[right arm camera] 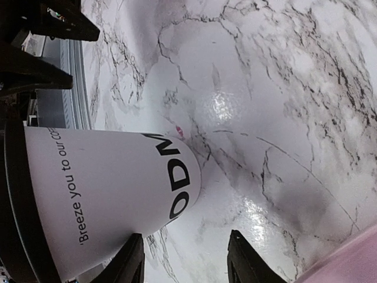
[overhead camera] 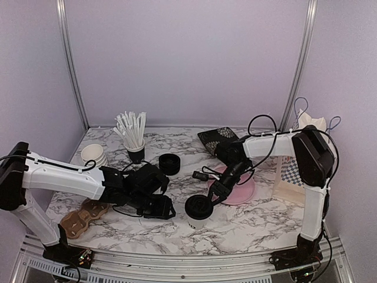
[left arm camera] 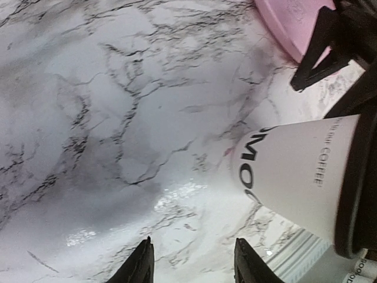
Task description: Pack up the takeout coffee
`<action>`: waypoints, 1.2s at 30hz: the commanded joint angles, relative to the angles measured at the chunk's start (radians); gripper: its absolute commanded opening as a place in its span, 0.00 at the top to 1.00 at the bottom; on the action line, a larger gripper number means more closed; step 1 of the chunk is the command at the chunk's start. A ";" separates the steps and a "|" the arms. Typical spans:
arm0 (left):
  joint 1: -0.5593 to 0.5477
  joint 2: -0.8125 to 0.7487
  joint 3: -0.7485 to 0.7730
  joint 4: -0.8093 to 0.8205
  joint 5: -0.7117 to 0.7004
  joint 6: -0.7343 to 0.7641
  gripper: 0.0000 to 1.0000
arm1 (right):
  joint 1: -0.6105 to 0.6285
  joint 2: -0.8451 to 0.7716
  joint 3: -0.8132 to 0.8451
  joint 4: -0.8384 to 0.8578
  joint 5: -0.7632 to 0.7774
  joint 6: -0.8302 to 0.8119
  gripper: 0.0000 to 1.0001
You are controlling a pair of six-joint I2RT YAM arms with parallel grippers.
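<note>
— On the tabletop, where does the coffee cup stand?

— Toward the front, upright. It is white with dark lettering and has a black lid on top. It sits just beside the pink plate, between the two arms.

— How are the left fingers?

— Spread. They are low over the marble on the cup's left. The wrist view shows only bare tabletop between them, and the cup lies off to one side of them.

— And the right fingers?

— Spread as well. They reach down from over the plate toward the lid on the cup's right. From that wrist the cup is next to one finger, not in the gap. I cannot tell whether it touches.

— What else is around?

— At the back left, a dark cup of white straws stands near a stack of white cups. A black round piece lies further right. A black mesh basket sits at the back, behind the right arm. A brown cardboard cup carrier lies at the front left, partly under the left arm. A bag with a checked pattern stands at the right edge.
</note>
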 commanded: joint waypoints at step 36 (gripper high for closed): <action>-0.146 0.145 0.482 -0.263 -0.097 0.795 0.12 | -0.083 -0.678 -0.319 0.391 0.194 -0.305 0.26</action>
